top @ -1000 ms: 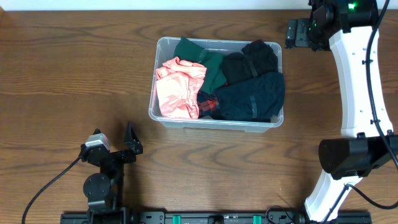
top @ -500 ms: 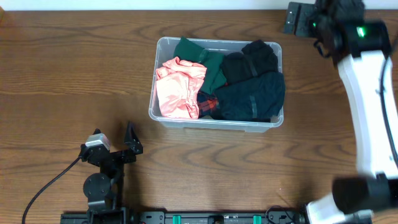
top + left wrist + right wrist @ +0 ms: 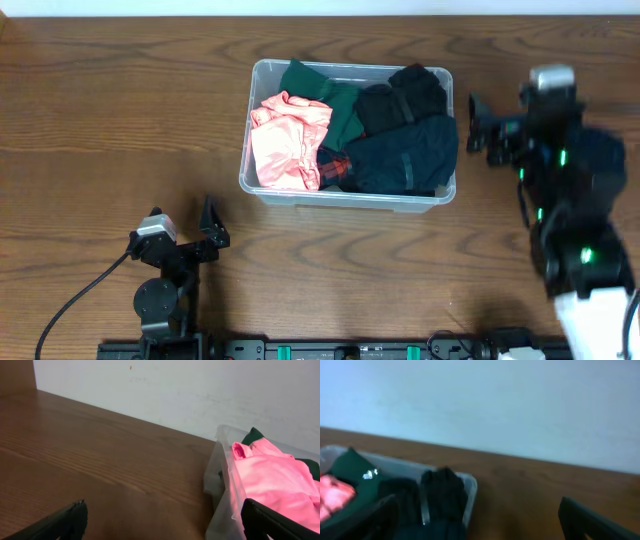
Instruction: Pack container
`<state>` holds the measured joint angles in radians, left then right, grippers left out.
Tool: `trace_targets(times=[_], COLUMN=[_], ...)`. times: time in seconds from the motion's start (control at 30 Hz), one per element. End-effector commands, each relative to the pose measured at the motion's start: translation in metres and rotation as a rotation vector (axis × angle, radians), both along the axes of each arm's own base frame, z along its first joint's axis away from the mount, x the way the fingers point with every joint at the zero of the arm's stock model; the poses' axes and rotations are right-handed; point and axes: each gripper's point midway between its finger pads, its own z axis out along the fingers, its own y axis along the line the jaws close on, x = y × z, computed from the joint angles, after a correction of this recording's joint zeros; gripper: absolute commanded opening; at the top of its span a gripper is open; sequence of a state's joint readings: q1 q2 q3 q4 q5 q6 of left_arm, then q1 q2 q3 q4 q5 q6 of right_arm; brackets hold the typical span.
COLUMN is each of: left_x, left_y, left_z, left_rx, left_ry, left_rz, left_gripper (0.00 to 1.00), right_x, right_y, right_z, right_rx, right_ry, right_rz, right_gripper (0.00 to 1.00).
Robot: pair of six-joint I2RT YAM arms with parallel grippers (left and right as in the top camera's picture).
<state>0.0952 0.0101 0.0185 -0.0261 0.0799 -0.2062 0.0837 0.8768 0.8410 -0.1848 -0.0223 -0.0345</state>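
The clear plastic container (image 3: 262, 185) stands at the table's middle back, filled with clothes: a pink garment (image 3: 285, 143) at the left, a dark green one (image 3: 330, 95) and black and navy ones (image 3: 405, 140) at the right. My left gripper (image 3: 205, 235) is open and empty near the front left, in front of the container; its view shows the container's wall (image 3: 217, 485) and the pink garment (image 3: 270, 480). My right gripper (image 3: 480, 125) is open and empty, just right of the container's right end; its blurred view shows the container's rim (image 3: 470, 492).
A white wall (image 3: 175, 390) runs behind the table's far edge. Bare wood table (image 3: 120, 110) lies left of the container and in front of it.
My right arm has swung from the table's back right corner toward the front, and its gripper now sits beside the container's right end. The left arm and the clothes have not moved.
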Motion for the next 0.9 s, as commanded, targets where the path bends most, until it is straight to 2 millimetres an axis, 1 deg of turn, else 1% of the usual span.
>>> trace_targets(times=[0.0,0.17,0.27,0.43,0.5,0.6,0.87], left_x=[-0.001,-0.001,-0.001,-0.001,-0.001,-0.001,-0.001], left_y=[-0.004,-0.004,-0.004,-0.004,-0.004,-0.004,-0.004], left_z=[-0.015,-0.015,-0.015,-0.015,-0.015,-0.015,-0.015], left_rx=[-0.005,-0.005,-0.005,-0.005,-0.005,-0.005,-0.005], left_ry=[0.045,0.045,0.045,0.045,0.045,0.045,0.045], left_rz=[-0.023,-0.023,-0.023,-0.023,-0.023,-0.023,-0.023], left_gripper=[0.98,0.98,0.98,0.98,0.98,0.98,0.98], right_x=[-0.024,-0.055,-0.066,-0.078,-0.08,-0.083,-0.087], right_y=[-0.009,-0.019,-0.021,-0.022,-0.022,-0.022,-0.02], right_z=[-0.031,-0.077,-0.104,-0.135,-0.146,-0.156,-0.175], right_rx=[0.017,0.032,0.041,0.071,0.087,0.094,0.094], right_ry=[-0.024,-0.084,-0.083,-0.083,-0.082,-0.088,-0.06], right_rz=[-0.023,-0.054,-0.062,-0.068,-0.071,-0.072,-0.065], right_gripper=[0.99,0.99,0.99,0.99,0.99,0.99,0.99])
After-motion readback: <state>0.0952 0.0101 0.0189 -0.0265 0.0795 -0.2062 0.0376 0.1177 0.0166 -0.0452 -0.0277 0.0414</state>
